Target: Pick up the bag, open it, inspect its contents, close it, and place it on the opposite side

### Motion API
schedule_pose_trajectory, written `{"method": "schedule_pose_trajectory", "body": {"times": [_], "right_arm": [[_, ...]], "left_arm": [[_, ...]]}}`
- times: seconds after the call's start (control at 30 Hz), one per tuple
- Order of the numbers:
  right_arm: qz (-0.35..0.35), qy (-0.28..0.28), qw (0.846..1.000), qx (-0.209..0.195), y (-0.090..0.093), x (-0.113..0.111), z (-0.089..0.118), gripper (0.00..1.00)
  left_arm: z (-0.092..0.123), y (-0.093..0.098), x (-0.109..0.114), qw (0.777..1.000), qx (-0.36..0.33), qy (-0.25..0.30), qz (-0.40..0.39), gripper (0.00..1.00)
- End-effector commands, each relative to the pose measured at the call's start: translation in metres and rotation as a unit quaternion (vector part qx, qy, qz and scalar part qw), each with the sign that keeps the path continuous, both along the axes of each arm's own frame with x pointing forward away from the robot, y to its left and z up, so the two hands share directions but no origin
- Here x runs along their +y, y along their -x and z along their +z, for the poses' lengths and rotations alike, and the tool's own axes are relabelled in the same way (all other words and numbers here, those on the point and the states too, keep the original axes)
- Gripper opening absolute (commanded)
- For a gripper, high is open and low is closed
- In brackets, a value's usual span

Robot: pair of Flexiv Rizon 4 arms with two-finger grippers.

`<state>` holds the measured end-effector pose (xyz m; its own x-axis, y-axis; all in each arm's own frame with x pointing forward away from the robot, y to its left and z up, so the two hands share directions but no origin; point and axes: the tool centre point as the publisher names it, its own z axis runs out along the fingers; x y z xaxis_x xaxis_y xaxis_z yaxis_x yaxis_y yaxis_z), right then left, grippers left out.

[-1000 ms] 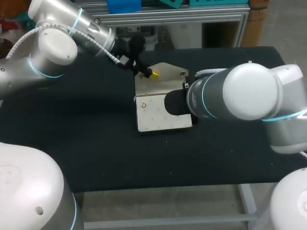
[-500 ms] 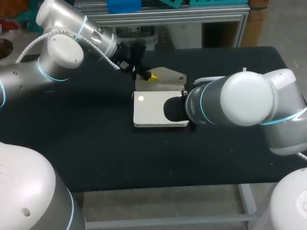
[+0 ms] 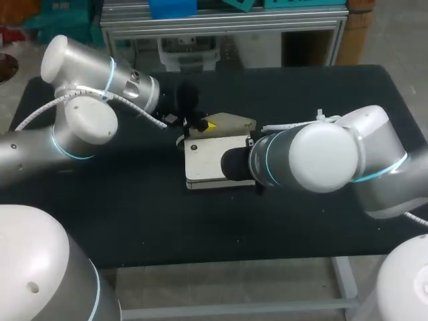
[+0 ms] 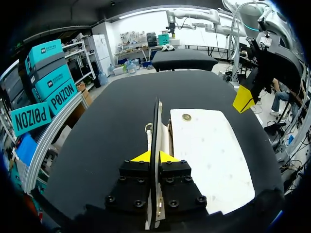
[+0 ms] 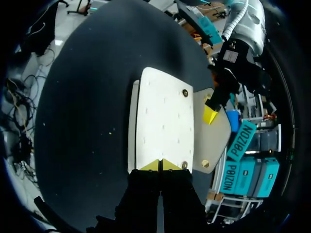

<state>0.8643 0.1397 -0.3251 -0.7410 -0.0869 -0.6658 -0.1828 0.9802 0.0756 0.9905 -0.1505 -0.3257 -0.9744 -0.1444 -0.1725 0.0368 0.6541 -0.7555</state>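
- The bag (image 3: 210, 160) lies flat near the middle of the black table (image 3: 134, 214), its pale face turned up.
- Its beige flap (image 3: 231, 124) is folded open along the bag's far edge, clear of the pale face.
- My left gripper (image 4: 154, 156) has its yellow tips pressed together on the flap, which runs between them as a thin sheet seen edge-on.
- A small brass stud (image 4: 186, 117) sits on the pale face just beside that pinched edge. A second stud (image 5: 205, 164) shows on the flap.
- My right gripper (image 5: 159, 165) sits at the bag's right end with its tips drawn fully together. I cannot tell whether any of the bag is caught between them.
- In the head view my right arm (image 3: 314, 157) is the main obstruction. Its thick forearm lies across the bag's right end, and it hides most of the right gripper.
- My left arm (image 3: 87, 100) comes in over the table's far left, with its cable looping beside it, and it covers only a little of the flap.
- Each wrist view shows the other arm's yellow tip, at the flap in the right view and just beyond the bag, away from the flap, in the left.
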Motion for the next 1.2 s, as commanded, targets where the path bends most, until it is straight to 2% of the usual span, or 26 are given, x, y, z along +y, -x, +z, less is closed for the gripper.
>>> {"method": "schedule_pose_trajectory", "body": {"times": [0.03, 0.17, 0.27, 0.43, 0.57, 0.83, 1.2], "right_arm": [[-0.006, 0.0, 1.0, -0.014, 0.002, 0.006, -0.01, 0.0], [-0.018, 0.005, 0.999, -0.029, 0.014, 0.002, -0.009, 0.0], [-0.025, 0.008, 0.999, -0.039, 0.024, -0.003, -0.009, 0.15], [-0.027, 0.011, 0.998, -0.053, 0.037, -0.011, -0.016, 0.31], [-0.019, 0.009, 0.998, -0.058, 0.038, -0.016, -0.024, 0.4], [-0.023, 0.007, 0.998, -0.063, 0.025, -0.025, -0.036, 0.39], [-0.009, 0.014, 0.998, -0.067, 0.002, -0.013, -0.045, 0.38]], "left_arm": [[-0.008, 0.001, -0.001, 0.999, -0.021, -0.003, 0.037, 0.0], [-0.015, -0.003, -0.001, 1.0, -0.01, -0.004, 0.028, 0.0], [-0.018, -0.004, -0.002, 1.0, -0.005, -0.005, 0.02, 0.0], [-0.023, -0.004, -0.004, 1.0, 0.0, -0.009, 0.002, 0.0], [-0.027, -0.004, -0.008, 1.0, -0.001, -0.021, -0.017, 0.0], [-0.03, -0.004, -0.012, 1.0, 0.005, -0.02, -0.023, 0.0], [-0.04, -0.006, -0.015, 0.999, 0.018, -0.026, -0.026, 0.0]]}}
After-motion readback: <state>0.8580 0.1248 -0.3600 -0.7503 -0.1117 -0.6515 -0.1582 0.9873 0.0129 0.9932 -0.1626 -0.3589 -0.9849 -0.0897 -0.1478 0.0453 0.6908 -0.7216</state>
